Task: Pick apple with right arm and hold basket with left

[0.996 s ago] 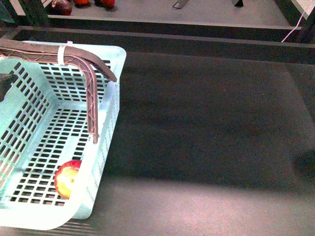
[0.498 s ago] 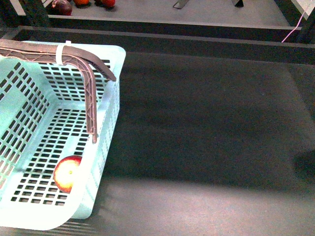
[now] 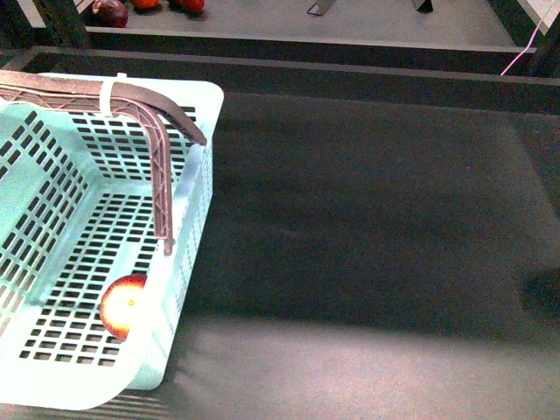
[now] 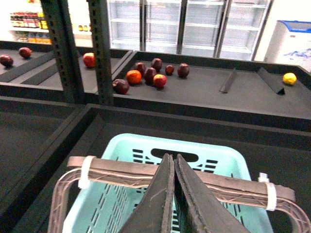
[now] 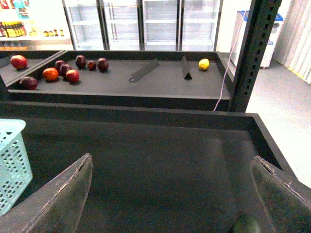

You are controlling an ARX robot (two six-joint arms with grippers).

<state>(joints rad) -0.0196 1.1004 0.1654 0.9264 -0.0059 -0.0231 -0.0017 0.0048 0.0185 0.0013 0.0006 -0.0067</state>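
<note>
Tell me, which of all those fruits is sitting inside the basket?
The apple, red with a yellow blush, alone on the basket floor; the other fruits lie on the back shelf.

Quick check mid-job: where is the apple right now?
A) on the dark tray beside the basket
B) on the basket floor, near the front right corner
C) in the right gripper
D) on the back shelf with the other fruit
B: the apple lies on the slotted floor of the basket, and the right gripper is open and empty.
</note>
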